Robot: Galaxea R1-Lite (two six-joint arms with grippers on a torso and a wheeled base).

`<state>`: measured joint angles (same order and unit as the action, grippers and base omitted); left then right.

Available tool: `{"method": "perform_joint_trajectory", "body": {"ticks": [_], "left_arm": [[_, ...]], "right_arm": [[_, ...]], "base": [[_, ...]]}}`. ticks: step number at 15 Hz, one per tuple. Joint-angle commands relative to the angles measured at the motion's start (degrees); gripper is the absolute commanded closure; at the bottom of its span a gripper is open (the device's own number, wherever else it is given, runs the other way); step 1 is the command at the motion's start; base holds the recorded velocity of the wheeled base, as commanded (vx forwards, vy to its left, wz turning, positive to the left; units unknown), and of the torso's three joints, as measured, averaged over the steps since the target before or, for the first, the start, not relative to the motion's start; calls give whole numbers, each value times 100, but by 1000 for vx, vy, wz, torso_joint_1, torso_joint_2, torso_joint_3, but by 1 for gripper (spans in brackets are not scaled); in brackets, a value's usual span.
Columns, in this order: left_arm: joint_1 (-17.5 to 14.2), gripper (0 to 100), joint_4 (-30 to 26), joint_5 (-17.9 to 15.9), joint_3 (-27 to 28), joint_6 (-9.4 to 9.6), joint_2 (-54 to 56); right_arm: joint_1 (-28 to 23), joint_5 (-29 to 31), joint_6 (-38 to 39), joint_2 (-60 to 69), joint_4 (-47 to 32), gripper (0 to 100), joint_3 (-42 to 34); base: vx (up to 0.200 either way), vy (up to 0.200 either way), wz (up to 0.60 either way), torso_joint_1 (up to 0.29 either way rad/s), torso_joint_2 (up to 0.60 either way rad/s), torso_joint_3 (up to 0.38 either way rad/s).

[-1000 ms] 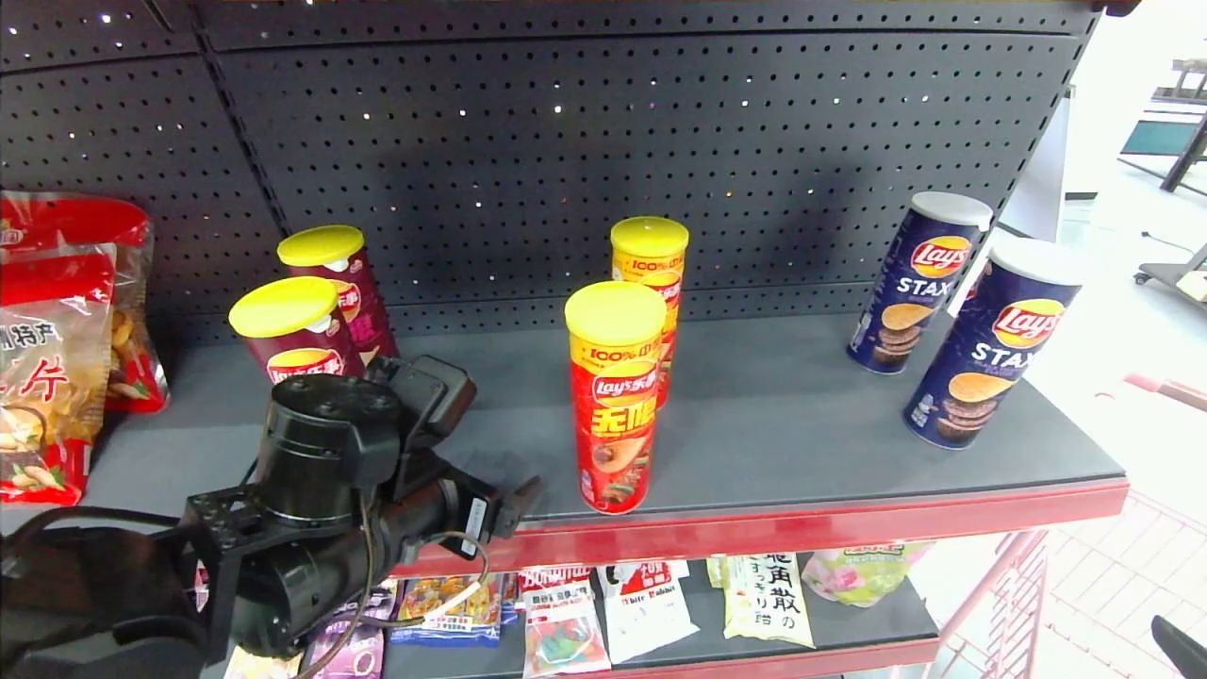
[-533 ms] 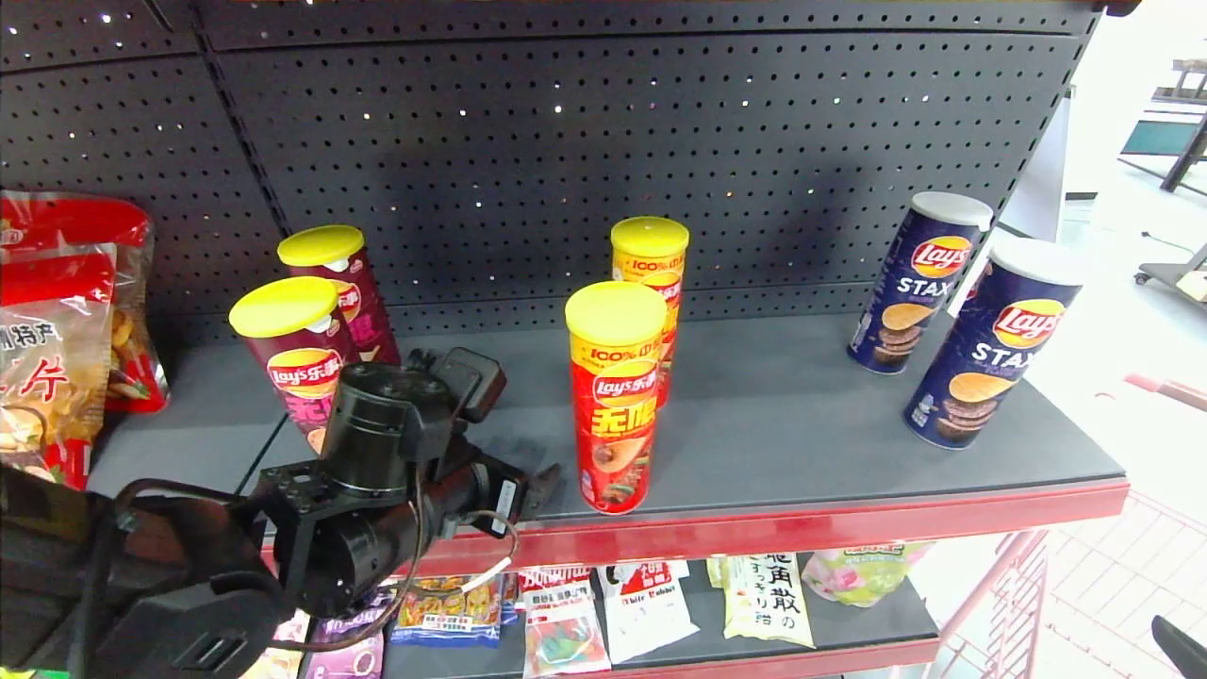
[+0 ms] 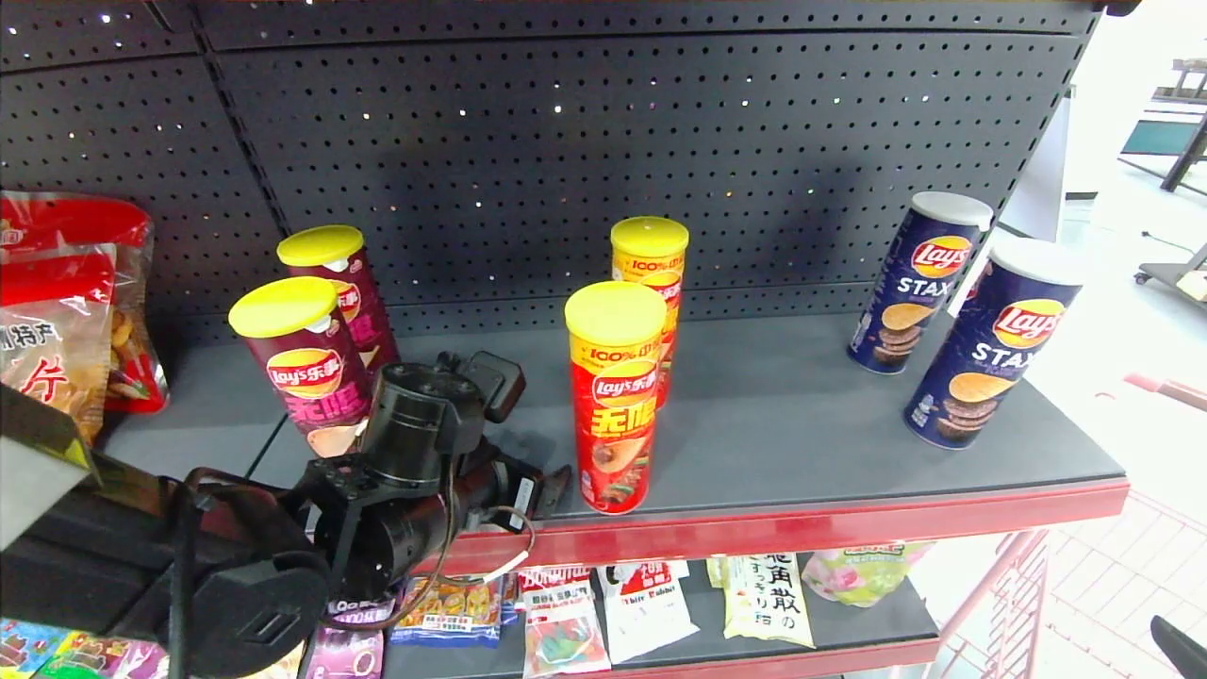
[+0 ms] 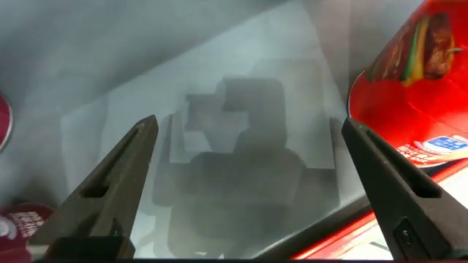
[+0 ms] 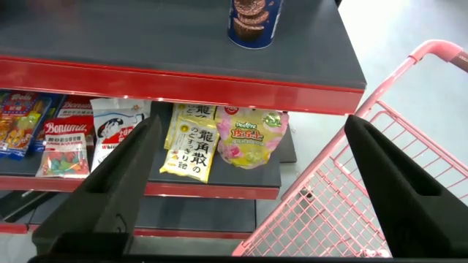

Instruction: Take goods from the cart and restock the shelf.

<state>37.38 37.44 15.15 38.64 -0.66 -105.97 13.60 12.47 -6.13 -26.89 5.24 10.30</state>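
Left claw (image 4: 248, 124) hung low at the front of the shelf (image 3: 801, 424), jaws wide apart and gripping nothing, in the gap between the front maroon can (image 3: 302, 363) and the front red can (image 3: 615, 396). Right claw (image 5: 252, 120) was spread wide and empty too, poised above the pink cart (image 5: 344, 204), near the packets (image 5: 194, 142) on the lower shelf (image 5: 212, 191).

Though both were empty, I took it the left claw was still at work on the shelf. The right one looked best placed to dip into the cart, though I could not see what goods lay there. The left arm would want to keep going right, toward the front red can. A sideways swing could clip the front red can, which stood close to the red lip (image 3: 801, 528) and looked easy to topple.

Further in, the widest free room lay between the red cans and the front blue can (image 3: 990, 339), which stood near the shelf's right end. Behind, the rear blue can (image 3: 919, 283), rear red can (image 3: 651, 283) and rear maroon can (image 3: 335, 283) stood near the pegboard (image 3: 566, 141).
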Motion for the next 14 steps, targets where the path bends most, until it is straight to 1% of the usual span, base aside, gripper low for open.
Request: {"method": "perform_joint_trajectory", "body": {"ticks": [1,5,9,14], "left_arm": [[15,0,0,-4,3,4,-37],[42,0,0,-4,205,4,-134],[112,0,0,-4,258,4,-196],[112,0,0,-4,451,4,-301]], "right_arm": [[2,1,-2,-27,3,0,-2],[2,-8,-2,-18,3,0,-2],[11,-61,-2,-18,3,0,-2],[2,-105,-2,-18,3,0,-2]], "base": [[0,0,0,0,0,0],[0,0,0,0,0,0],[0,0,0,0,0,0],[0,0,0,0,0,0]]}}
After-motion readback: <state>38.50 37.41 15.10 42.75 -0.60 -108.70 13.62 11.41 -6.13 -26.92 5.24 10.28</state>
